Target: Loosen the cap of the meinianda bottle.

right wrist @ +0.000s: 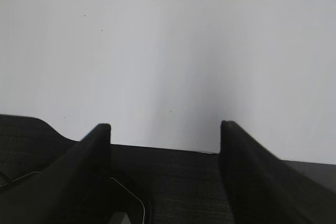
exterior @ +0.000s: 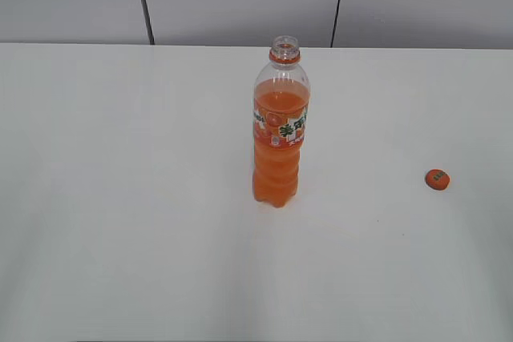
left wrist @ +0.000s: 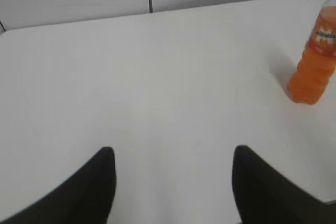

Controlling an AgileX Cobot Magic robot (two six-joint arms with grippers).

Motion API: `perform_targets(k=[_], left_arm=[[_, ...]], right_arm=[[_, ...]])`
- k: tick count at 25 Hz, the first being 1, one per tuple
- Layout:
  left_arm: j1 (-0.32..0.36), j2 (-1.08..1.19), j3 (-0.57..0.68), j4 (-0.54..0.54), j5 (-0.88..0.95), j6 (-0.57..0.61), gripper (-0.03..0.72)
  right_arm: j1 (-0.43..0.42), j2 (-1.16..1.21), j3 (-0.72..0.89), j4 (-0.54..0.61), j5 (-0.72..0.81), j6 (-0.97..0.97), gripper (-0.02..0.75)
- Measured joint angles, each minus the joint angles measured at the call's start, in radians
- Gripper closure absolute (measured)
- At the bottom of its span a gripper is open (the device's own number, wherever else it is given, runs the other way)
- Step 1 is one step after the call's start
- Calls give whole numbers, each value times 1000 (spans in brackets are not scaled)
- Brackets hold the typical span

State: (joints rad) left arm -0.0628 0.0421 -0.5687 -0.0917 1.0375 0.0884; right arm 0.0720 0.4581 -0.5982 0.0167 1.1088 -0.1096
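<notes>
Left gripper [left wrist: 173, 182]: fingers spread wide, nothing between them, well left of the meinianda bottle [exterior: 280, 126]. Bottle upright mid-table [exterior: 120, 198], mouth uncapped. Cap [exterior: 437, 179] lies flat on the table, well right of bottle. Right gripper [right wrist: 165, 153]: wide open, empty, near edge.

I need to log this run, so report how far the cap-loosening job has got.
Done: the cap is off and lies on the table, well to the right of the meinianda bottle, which stands upright with an open mouth. In hand: nothing; the left gripper and right gripper are both open and empty, away from the bottle. Left: nothing visible.
</notes>
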Motion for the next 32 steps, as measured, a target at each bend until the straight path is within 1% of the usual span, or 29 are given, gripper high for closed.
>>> perform_targets(k=[2, 8, 13, 20, 25, 32], left_arm=[[0, -42, 1, 0, -2, -8, 252], [0, -45, 4, -1, -2, -14, 252], [0, -45, 5, -1, -2, -14, 252], [0, -45, 5, -1, -2, -14, 252], [0, -45, 5, -1, -2, -14, 252], [0, -49, 5, -2, -2, -14, 252]], right_arm=[[0, -20, 18, -1, -1, -1, 257], [0, -88, 119, -5, -4, -2, 257], [0, -157, 154, -7, -69, -3, 258], [0, -278, 156, -17, -85, -3, 258], [0, -450, 156, -17, -86, -3, 258], [0, -466, 162, -24, -88, -1, 258]])
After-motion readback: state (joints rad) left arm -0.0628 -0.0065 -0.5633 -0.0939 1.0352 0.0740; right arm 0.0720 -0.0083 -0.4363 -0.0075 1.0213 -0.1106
